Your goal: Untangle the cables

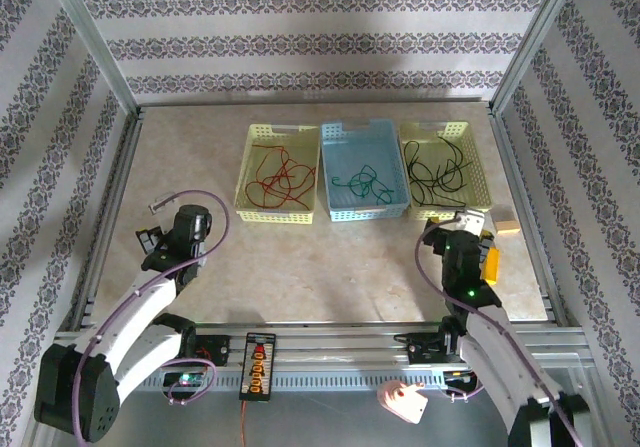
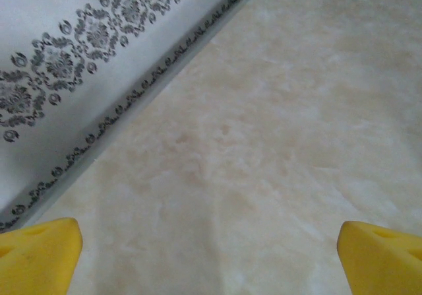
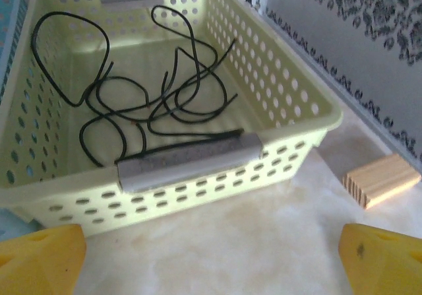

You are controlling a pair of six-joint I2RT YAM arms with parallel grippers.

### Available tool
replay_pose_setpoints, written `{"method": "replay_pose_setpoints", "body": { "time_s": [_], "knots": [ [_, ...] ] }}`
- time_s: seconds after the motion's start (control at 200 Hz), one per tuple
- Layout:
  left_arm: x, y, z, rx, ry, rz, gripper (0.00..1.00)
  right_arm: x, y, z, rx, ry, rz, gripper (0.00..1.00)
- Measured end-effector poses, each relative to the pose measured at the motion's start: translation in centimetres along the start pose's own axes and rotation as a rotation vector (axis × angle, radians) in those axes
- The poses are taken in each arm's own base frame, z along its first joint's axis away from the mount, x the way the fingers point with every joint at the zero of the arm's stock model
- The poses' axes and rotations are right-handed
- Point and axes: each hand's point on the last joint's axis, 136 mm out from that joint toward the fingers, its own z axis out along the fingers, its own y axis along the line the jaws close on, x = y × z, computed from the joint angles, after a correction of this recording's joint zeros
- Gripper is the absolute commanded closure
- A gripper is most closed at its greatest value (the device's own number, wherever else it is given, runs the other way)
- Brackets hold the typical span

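Observation:
Each of the three cables lies loose in its own basket at the back of the table. The red cable [image 1: 280, 177] is in the left yellow basket [image 1: 246, 172]. The green cable [image 1: 362, 182] is in the blue basket [image 1: 329, 172]. The black cable [image 1: 440, 172] [image 3: 132, 90] coils in the right yellow basket [image 1: 484, 172] [image 3: 290, 143]. My right gripper [image 1: 468, 229] [image 3: 211, 255] stands open just in front of that basket, over bare table, holding nothing. Left of the baskets, near the left rail, my left gripper [image 1: 155, 222] [image 2: 211, 255] is open and holds nothing.
A small wooden block [image 1: 507, 225] [image 3: 381, 179] lies beside the right basket's near corner. The left wall rail [image 2: 132, 100] runs close to the left gripper. A black power strip [image 1: 258, 364] and a pink object [image 1: 403, 402] sit on the front frame.

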Motion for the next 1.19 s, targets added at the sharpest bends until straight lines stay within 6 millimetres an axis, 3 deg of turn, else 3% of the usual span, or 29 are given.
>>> {"method": "replay_pose_setpoints", "body": {
  "time_s": [0.175,0.285,0.41,0.57,0.685,0.77,0.885,1.005,1.194],
  "knots": [
    [2.5,-0.8,1.8,-0.017,0.006,0.064,0.01,0.9,1.3,2.7,0.0,0.023,-0.093,0.02],
    [2.5,-2.6,2.9,0.029,-0.005,0.099,0.01,0.8,2.4,4.7,-0.021,0.026,-0.157,0.02],
    [2.2,-4.9,4.4,0.081,-0.017,0.139,0.01,-0.3,4.8,6.8,-0.111,0.014,-0.203,0.02],
    [1.2,-7.7,5.6,0.171,-0.077,0.149,0.01,-2.9,8.5,6.7,-0.312,-0.106,-0.21,0.02],
    [0.3,-9.4,5.9,0.235,-0.114,0.164,0.01,-1.7,7.4,7.8,-0.321,-0.129,-0.158,0.02],
    [-0.4,-10.4,6.3,0.301,-0.173,0.137,0.01,-2.7,6.6,8.6,-0.341,-0.158,-0.106,0.02],
    [0.9,-10.3,7.1,0.354,-0.151,0.141,0.01,-4.0,5.5,9.5,-0.346,-0.161,-0.036,0.02],
    [1.5,-11.0,7.6,0.405,-0.146,0.139,0.01,-3.8,5.5,9.6,-0.357,-0.143,-0.006,0.02],
    [0.2,-11.4,7.9,0.445,-0.169,0.109,0.01,-3.6,5.6,9.7,-0.304,-0.14,0.006,0.02]
  ]
}}
